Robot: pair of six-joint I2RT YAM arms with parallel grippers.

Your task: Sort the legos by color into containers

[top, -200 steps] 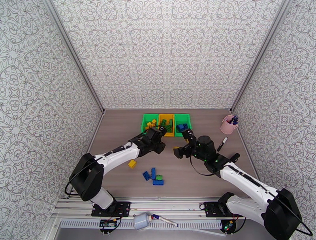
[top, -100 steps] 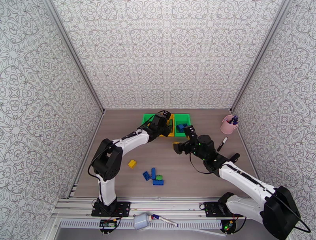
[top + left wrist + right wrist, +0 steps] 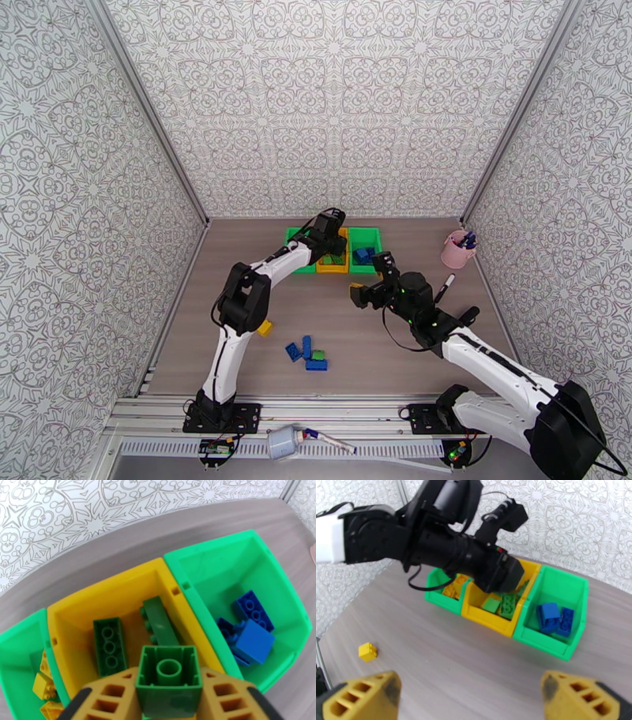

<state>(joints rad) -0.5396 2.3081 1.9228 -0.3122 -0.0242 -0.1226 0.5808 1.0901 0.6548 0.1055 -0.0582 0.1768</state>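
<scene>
**Above the yellow bin: a green brick in the left gripper**

At the far edge of the grey-brown wood-pattern table (image 3: pixel 237 268), about in its middle, three small open plastic bins stand joined in a row. They are the left green bin (image 3: pixel 15 653), the yellow middle bin (image 3: pixel 114 590) and the right green bin (image 3: pixel 221 559).

The left gripper (image 3: pixel 170 695) hangs over the yellow middle bin. Its two yellow fingers are clamped on a small square green plastic brick (image 3: pixel 169 673), one finger on each side. The hollow underside of this brick faces the wrist camera.

Below it, two dark green long bricks (image 3: pixel 110 645) lie in the yellow middle bin. Several yellow bricks (image 3: pixel 41 681) lie in the left green bin, and some blue bricks (image 3: pixel 249 632) lie in the right green bin.

The right gripper (image 3: pixel 470 687) is over the table, on the near side of the bins. Its fingers stand wide apart and nothing is between them.

Toward the near edge, left of the middle, a single yellow brick (image 3: pixel 265 327) lies on the table. Near it is a small group of blue and green bricks (image 3: pixel 308 353).

Near the far right corner stands a pink cup with pens (image 3: pixel 456 251), and a black-and-white marker pen (image 3: pixel 444 287) lies near it.
</scene>
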